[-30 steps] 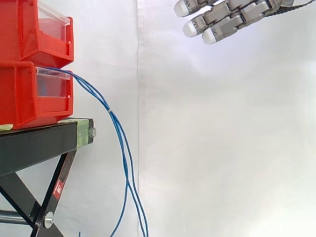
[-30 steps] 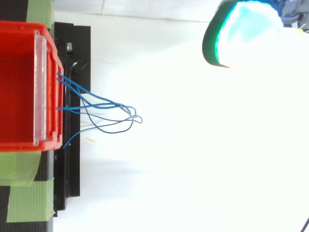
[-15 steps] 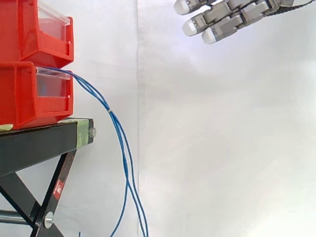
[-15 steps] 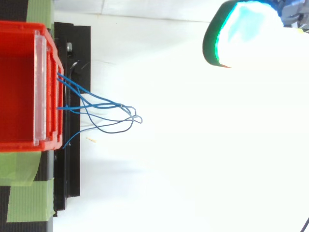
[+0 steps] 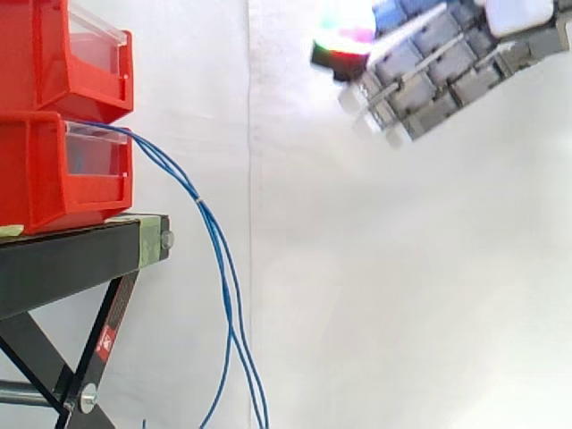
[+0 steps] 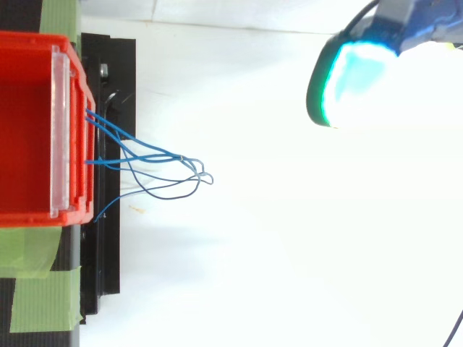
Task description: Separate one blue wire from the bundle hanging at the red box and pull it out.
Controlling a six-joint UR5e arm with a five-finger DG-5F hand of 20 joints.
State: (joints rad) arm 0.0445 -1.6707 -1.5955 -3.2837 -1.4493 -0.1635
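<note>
Wires hanging from lower red bin, fingers straight, well apart

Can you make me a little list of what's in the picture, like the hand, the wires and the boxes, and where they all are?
Hand: open, up high on the right, touching nothing
Blue wires: hang in a bundle from the lower red box, down past the black stand
Red boxes: two, one on top of the other, on that stand
Gap: hand well apart from the wires
Behind: white curtain
</note>
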